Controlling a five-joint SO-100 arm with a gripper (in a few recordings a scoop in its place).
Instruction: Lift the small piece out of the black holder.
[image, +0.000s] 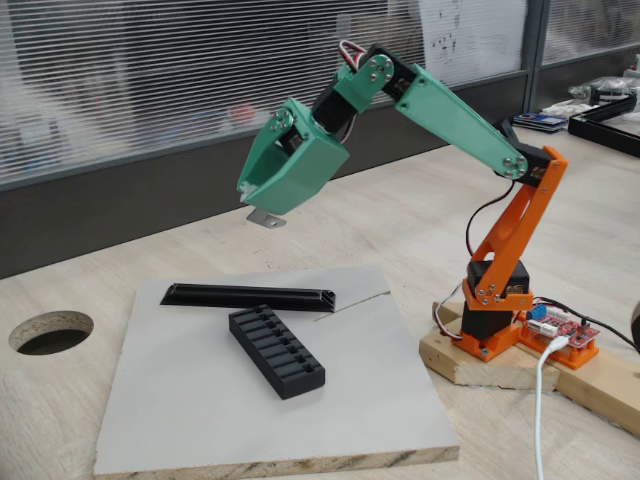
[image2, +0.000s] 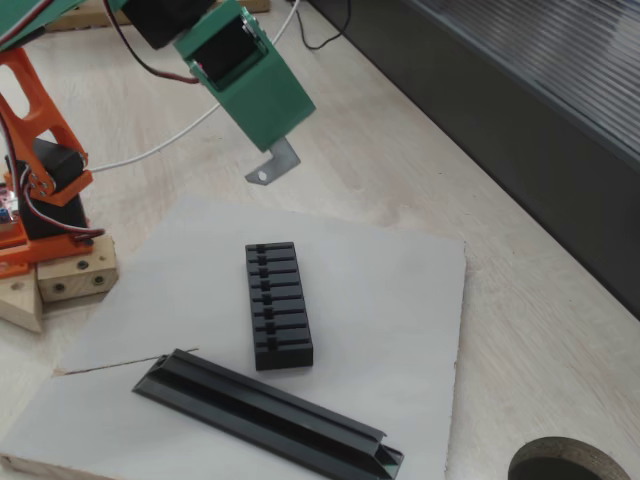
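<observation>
Green gripper (image: 268, 205) and green arm links on an orange base (image: 505, 290). Pale grey small piece (image2: 272, 163) with a round hole. Black holder (image2: 277, 305) with parallel slots. Black rail strip (image: 250, 296). Light grey board (image2: 390, 290) on a pale wood-grain table (image: 400, 215). Red circuit board (image: 562, 330).

We find the board (image: 300, 420) lying on the table (image: 420, 220), lower centre of both fixed views. On it we list the black holder (image: 276, 351) near mid-board and the rail strip (image: 250, 296) just beside it, apart. The gripper (image: 268, 216) hangs above the board's upper edge, the small piece (image2: 272, 165) at its tip. The arm's base (image: 497, 320) stands on a wooden block (image: 480, 366), right of the board in one fixed view. A hole (image: 50, 331) in the table sits at the left.
</observation>
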